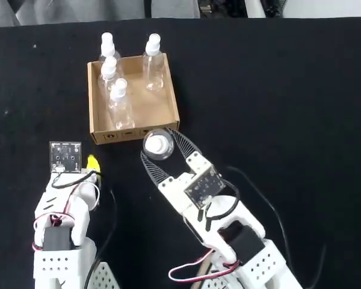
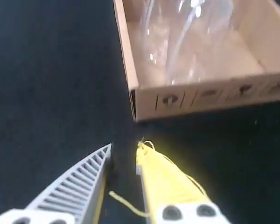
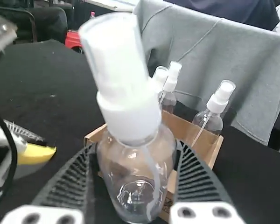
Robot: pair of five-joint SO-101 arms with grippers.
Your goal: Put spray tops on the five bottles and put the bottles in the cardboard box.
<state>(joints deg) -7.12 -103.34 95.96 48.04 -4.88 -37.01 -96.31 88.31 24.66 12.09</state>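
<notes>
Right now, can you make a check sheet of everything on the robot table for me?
Surface: black table.
Job's things: four topped bottles stand upright at the cardboard box; a fifth bottle, spray top on, is held just before the box's near wall.
Clutter: nothing seen.
Grippers: right gripper shut on the fifth bottle; left gripper slightly open, holding nothing, near the box's corner.
Cables: black cable on the table; red and white wires on the arms.
Surroundings: grey cloth behind the table.

left arm [image 1: 63, 211] drawn back | left claw [image 2: 125, 148] slightly parted, empty | right arm [image 1: 228, 229] stretched forward | right claw [image 1: 159, 144] clamped around a bottle [image 3: 130, 182]
</notes>
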